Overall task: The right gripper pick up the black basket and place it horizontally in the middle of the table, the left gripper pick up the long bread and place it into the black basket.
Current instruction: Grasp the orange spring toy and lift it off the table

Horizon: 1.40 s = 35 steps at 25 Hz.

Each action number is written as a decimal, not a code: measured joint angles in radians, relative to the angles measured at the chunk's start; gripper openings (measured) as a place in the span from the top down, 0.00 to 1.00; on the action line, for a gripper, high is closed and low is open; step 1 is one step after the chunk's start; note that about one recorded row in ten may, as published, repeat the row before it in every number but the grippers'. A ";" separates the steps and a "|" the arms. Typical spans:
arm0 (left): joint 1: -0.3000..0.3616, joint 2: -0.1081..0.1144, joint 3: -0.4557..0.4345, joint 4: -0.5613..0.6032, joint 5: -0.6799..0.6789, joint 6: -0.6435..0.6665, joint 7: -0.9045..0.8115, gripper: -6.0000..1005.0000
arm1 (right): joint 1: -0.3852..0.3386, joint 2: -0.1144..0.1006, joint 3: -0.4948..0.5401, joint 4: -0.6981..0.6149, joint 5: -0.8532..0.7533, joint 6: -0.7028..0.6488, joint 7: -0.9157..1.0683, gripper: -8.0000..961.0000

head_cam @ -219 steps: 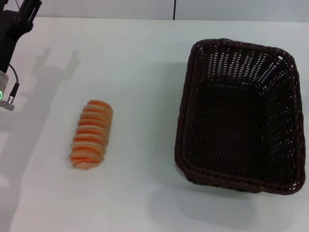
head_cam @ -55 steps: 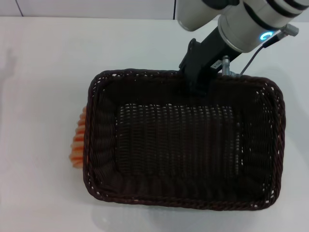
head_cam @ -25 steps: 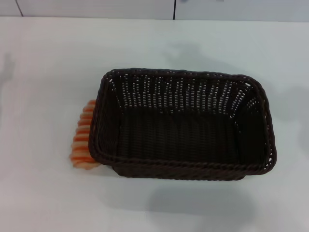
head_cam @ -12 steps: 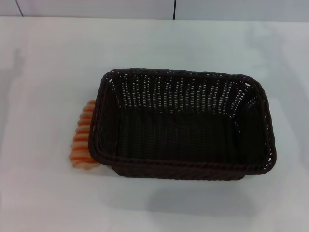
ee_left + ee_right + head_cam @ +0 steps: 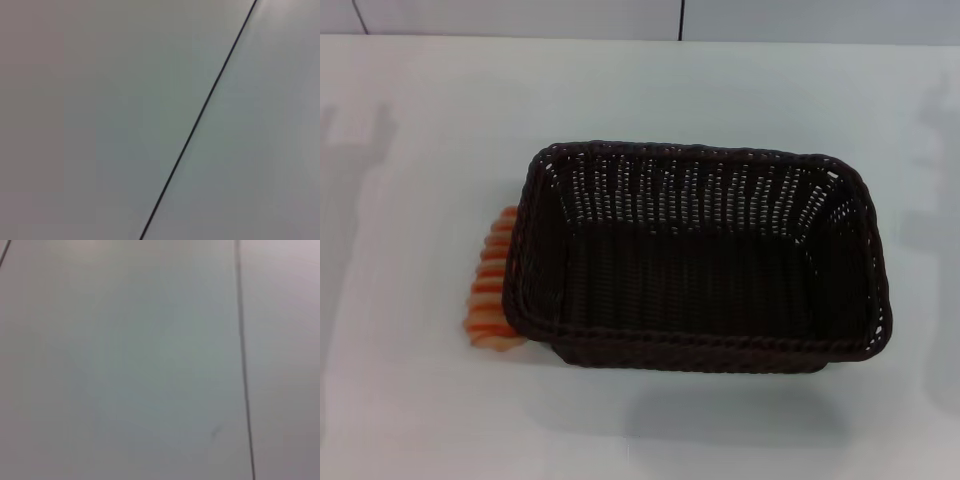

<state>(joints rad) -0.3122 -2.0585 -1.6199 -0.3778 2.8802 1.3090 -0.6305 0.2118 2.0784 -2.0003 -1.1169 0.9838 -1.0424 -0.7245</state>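
Head view: you've got the black basket (image 5: pixel 700 260) sitting lengthwise across the middle of the counter (image 5: pixel 420 420), open side up, nothing inside it. The long bread (image 5: pixel 490 295) lies at centre-left of the frame, tucked against the basket's left short wall and partly hidden under its rim; only the orange-and-cream striped edge shows. Neither tool appears here, only faint shadows at the upper-left and upper-right edges of the frame.

Left wrist view: plain pale surface crossed by one thin dark diagonal seam. No left tool visible, so you can't tell its opening or grip.

Right wrist view: pale surface with a thin near-vertical seam at frame right. Right tool not visible either.
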 joint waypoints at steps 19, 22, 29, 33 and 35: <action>0.021 0.075 0.169 -0.234 0.007 -0.500 0.010 0.17 | 0.053 -0.005 0.141 0.615 -0.142 -0.275 0.738 0.67; 0.111 0.175 0.275 -0.730 0.007 -1.139 0.014 0.17 | 0.081 -0.005 0.142 0.664 -0.142 -0.271 0.741 0.67; 0.143 0.174 0.211 -1.102 -0.005 -1.770 0.170 0.17 | 0.163 -0.008 0.143 0.769 -0.141 -0.270 0.742 0.67; 0.143 0.061 0.061 -1.251 -0.040 -2.095 0.412 0.17 | 0.200 -0.013 0.143 0.799 -0.142 -0.269 0.742 0.67; 0.135 0.006 -0.023 -1.300 -0.058 -2.222 0.531 0.17 | 0.209 -0.015 0.143 0.805 -0.142 -0.268 0.741 0.67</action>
<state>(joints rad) -0.1768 -2.0526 -1.6429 -1.6778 2.8222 -0.9128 -0.0996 0.4205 2.0633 -1.8576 -0.3117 0.8421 -1.3108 0.0161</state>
